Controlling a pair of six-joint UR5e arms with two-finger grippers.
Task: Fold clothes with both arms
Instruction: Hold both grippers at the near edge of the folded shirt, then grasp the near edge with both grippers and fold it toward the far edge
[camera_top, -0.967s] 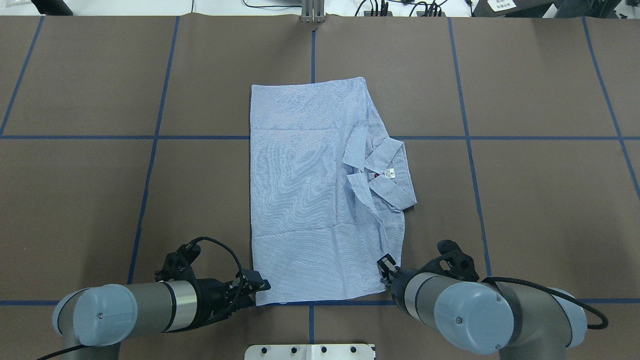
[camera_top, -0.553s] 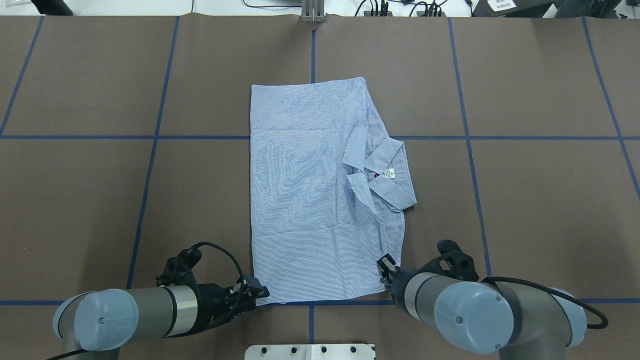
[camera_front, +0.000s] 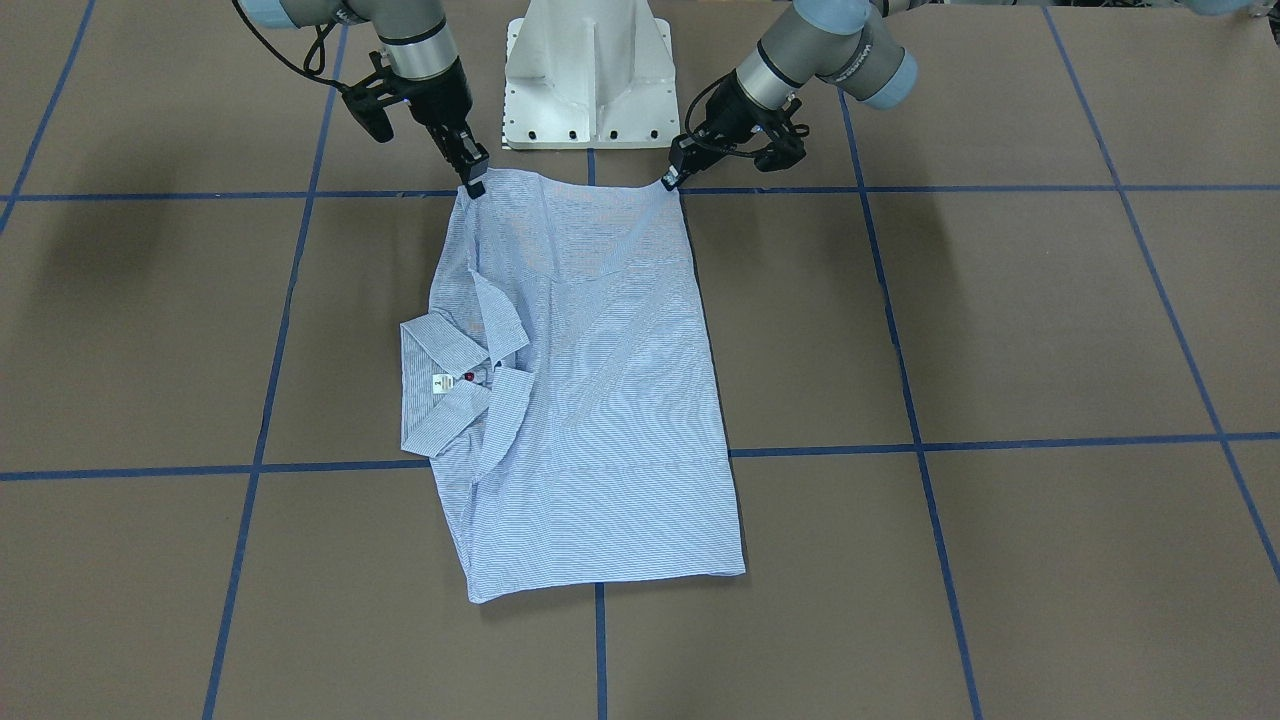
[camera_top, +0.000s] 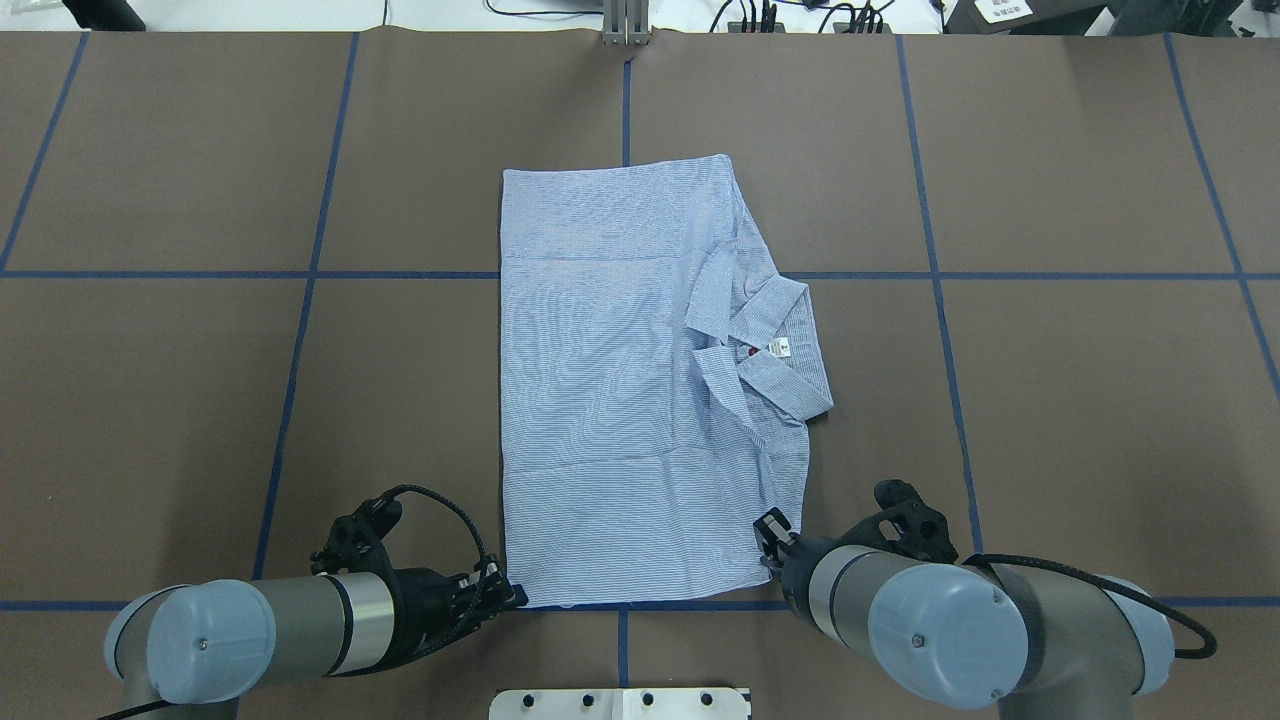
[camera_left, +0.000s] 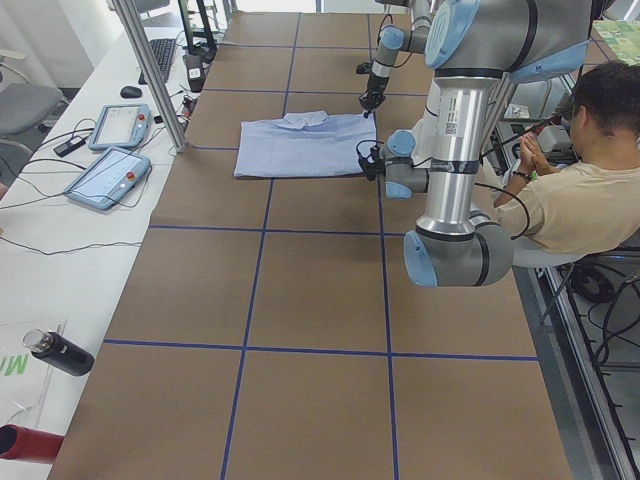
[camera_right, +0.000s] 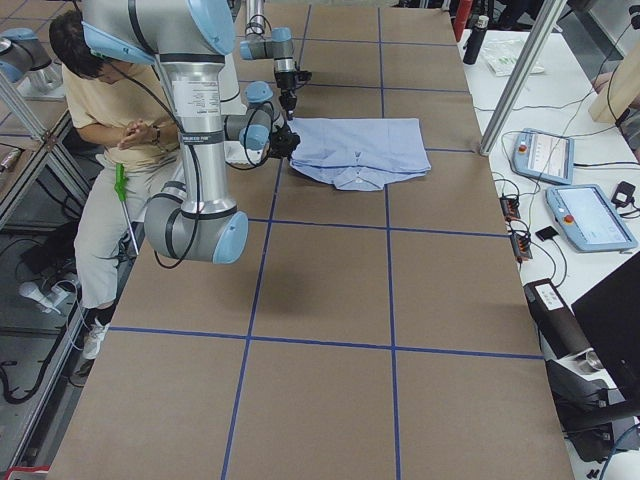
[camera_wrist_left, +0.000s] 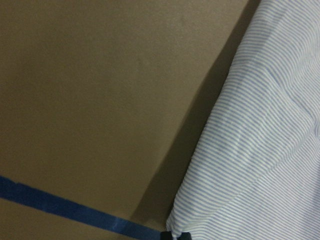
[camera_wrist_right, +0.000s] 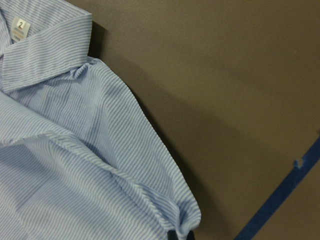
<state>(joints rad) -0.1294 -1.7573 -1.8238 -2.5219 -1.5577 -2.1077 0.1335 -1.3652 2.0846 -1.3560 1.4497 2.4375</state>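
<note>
Shirt (camera_front: 600, 400): light, limp, likely to sag (best held by corners), lies folded mid-table (camera_front: 1000, 330), its two near corners pinched in the closed jaws of left gripper (camera_front: 670, 180) and right gripper (camera_front: 474, 183).

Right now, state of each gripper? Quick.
Left gripper: closed, pinching the shirt at a corner nearest the robot.
Right gripper: closed, pinching the shirt's other near corner, on the collar side.

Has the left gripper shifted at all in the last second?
Yes. In the overhead view the left gripper has slid down slightly, nearer the blue tape line that runs across by the shirt's near corner.
</note>
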